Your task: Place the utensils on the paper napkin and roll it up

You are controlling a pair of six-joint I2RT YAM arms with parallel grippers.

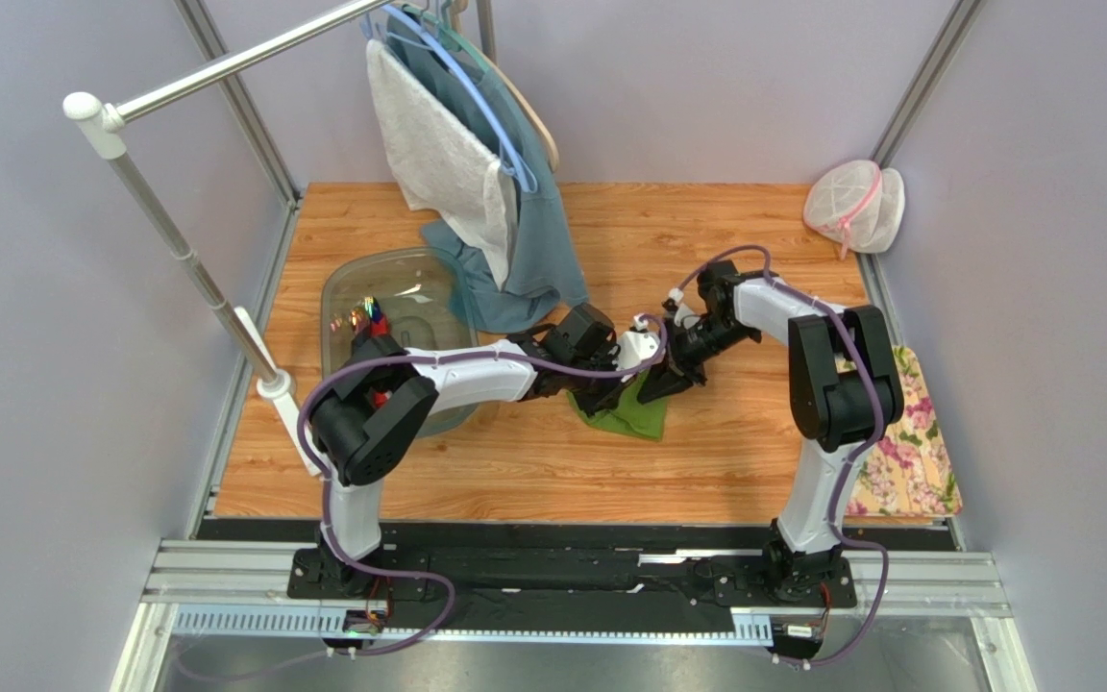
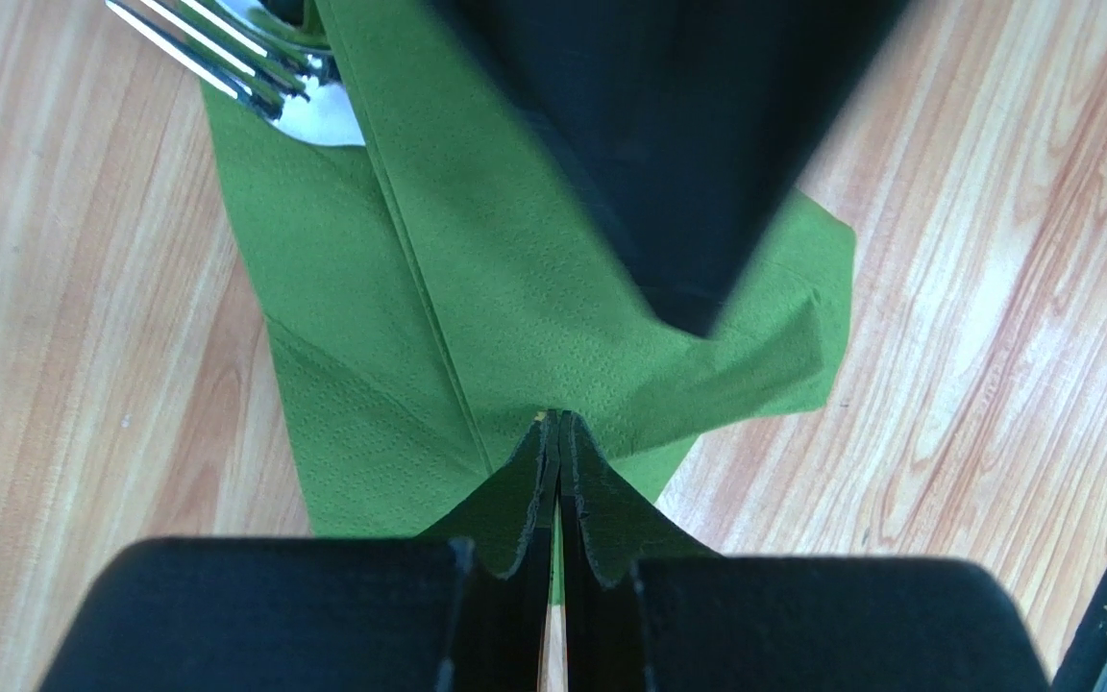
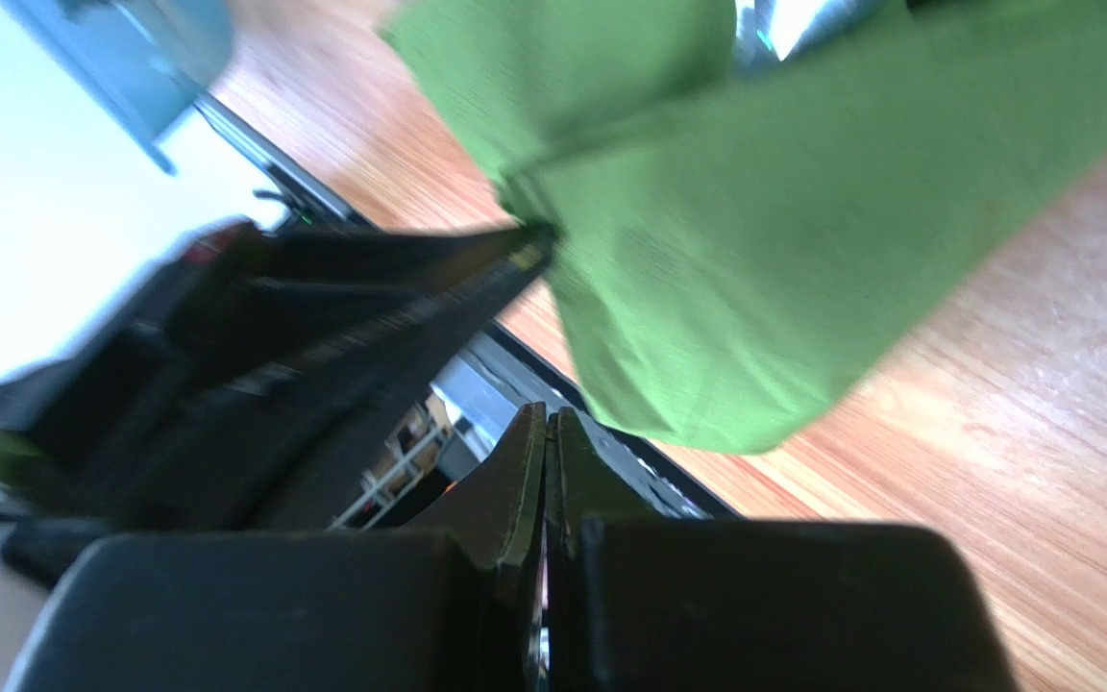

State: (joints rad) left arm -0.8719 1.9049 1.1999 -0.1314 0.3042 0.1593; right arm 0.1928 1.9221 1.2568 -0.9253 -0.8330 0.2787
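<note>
Pinching the paper napkin (image 2: 516, 289) shut-jawed, the left gripper (image 2: 559, 427) is risking a tear, while the right gripper (image 3: 547, 418) is clamping seemingly on nothing.

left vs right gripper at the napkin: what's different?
The left gripper is shut on a raised fold of the paper napkin. The right gripper is shut on nothing, its tips just short of the napkin's edge. The left gripper reaches in from the clear tub side, the right gripper from the flowered mat side. Shared: both shut, both at the napkin.
</note>
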